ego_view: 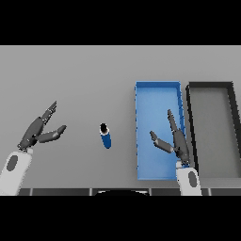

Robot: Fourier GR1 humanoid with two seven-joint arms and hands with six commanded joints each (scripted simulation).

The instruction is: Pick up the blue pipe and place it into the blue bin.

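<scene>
Nearest the lower edge, on the right: right hand [178,141], dark, fingers straight and spread apart from the thumb, holding nothing, showing over the near right part of the blue bin [157,87]. White and grey forearm coming up from below it.

On the left, at much the same depth: left hand [40,130], likewise dark, fingers straight and fanned toward the upper right, thumb apart, holding nothing, over bare grey surface [75,75].

Between the two hands, a little nearer the bin than the left hand: blue pipe [106,136], standing upright on the surface, apart from both hands and outside the bin. Short, stubby, deep blue body, with a dark round opening ringed in a paler tone at its top end. Long axis upright, open end pointing up, blue end down on the surface.

Farther right: blue bin, a long shallow rectangular tray, long side running near to far, brighter blue than the pipe, nothing inside but the hand above it.

Just beside it on the right: dark bin [189,108], black-rimmed, grey floor, same shape and orientation, reaching about as far back as the blue one.
</scene>
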